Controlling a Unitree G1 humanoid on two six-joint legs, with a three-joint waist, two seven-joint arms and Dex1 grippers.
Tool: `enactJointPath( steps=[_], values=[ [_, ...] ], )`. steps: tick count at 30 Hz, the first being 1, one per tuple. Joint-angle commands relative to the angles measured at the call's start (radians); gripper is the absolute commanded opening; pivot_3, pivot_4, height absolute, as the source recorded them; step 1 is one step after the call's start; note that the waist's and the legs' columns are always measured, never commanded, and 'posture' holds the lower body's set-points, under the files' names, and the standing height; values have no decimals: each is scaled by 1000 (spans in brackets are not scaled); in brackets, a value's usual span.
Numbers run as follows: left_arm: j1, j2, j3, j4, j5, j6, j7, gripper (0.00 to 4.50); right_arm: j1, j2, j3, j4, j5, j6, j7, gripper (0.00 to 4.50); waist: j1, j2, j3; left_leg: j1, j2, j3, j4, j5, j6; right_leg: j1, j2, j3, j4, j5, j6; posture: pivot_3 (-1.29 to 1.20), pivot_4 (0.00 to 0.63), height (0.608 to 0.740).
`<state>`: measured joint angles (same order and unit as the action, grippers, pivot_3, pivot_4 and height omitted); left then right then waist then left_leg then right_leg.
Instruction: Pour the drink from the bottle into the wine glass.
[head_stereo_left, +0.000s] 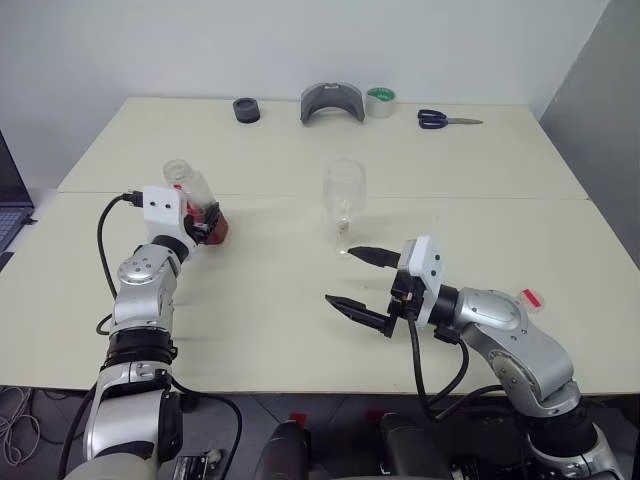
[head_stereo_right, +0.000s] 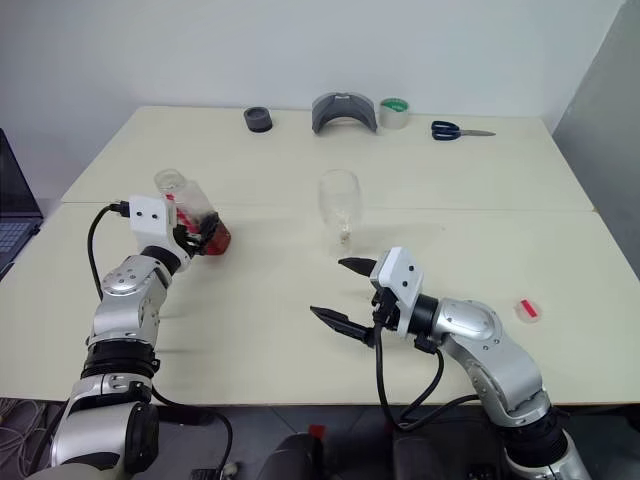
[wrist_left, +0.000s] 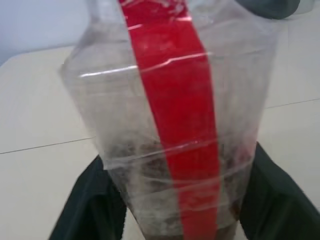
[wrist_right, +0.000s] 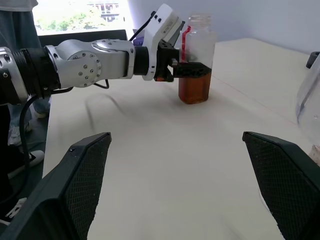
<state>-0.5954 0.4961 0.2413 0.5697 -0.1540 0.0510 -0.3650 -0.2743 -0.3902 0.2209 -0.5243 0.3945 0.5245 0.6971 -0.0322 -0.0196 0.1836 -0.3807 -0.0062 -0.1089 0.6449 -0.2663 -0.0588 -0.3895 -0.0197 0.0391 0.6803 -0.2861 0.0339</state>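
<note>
The left arm reaches forward over the left part of the table (head_stereo_left: 300, 330), its forearm roughly level. The left gripper (wrist_right: 186, 69) is clamped on the bottle (wrist_right: 196, 60), one black finger on each side of the lower body. In the right wrist view the bottle stands upright, its base on or just above the tabletop; which of the two cannot be told. The bottle is clear plastic with a wide open neck and a red strip (wrist_left: 175, 110) running down its side. The drink (wrist_right: 195, 87) fills only its bottom portion, below the fingers, and is reddish-brown.

The wine glass (head_stereo_left: 344, 195) stands upright near the table centre, to the right of the left gripper and just beyond the right gripper. It is clear and stemmed.

The right arm is bent, with its forearm angled toward the left. The right gripper (head_stereo_left: 362, 283) is released, with its two black fingers spread wide and nothing between them. It hovers over bare tabletop, short of the glass foot.

A small pale pink-red cap (head_stereo_left: 531, 298) lies on the table to the right of the right arm.
</note>
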Motion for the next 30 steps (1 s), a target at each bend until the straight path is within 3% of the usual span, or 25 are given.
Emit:
enactJointPath(
  steps=[1, 8, 17, 22, 30],
  values=[
    [-25, 10, 6, 2, -2, -30, -3, 1870, -18, 3, -3, -15, 0, -29, -1, 4500, 0, 0, 0, 0, 0, 0, 0, 0, 0, 0, 0, 0, 0, 0, 0, 0, 150, 740],
    [-31, 14, -14, -18, 2, -39, -41, 1763, -8, 0, -24, -19, -12, -46, -18, 4500, 0, 0, 0, 0, 0, 0, 0, 0, 0, 0, 0, 0, 0, 0, 0, 0, 150, 740],
    [-95, 5, -140, -132, 74, -43, -91, 1763, 80, -21, -172, -109, 8, -8, -119, 4500, 5, -1, 0, -2, -1, -1, 0, 0, 0, 0, -1, -1, 0, 0, 0, 0, 150, 740],
    [-189, -2, -221, -98, 143, -99, -111, 1763, 114, -47, -237, -122, -40, -75, -155, 4500, 3, -1, 0, -2, -1, 0, 0, 0, 0, 0, 0, -1, 0, 0, 0, 0, 150, 740],
    [-340, -12, -326, 43, 246, -271, -138, 1762, 104, -149, -386, -103, 72, -25, -99, 4500, 0, -1, 1, -1, -1, 1, 0, 0, 0, 0, 1, 0, 0, 0, 0, 0, 150, 740]
  ],
)
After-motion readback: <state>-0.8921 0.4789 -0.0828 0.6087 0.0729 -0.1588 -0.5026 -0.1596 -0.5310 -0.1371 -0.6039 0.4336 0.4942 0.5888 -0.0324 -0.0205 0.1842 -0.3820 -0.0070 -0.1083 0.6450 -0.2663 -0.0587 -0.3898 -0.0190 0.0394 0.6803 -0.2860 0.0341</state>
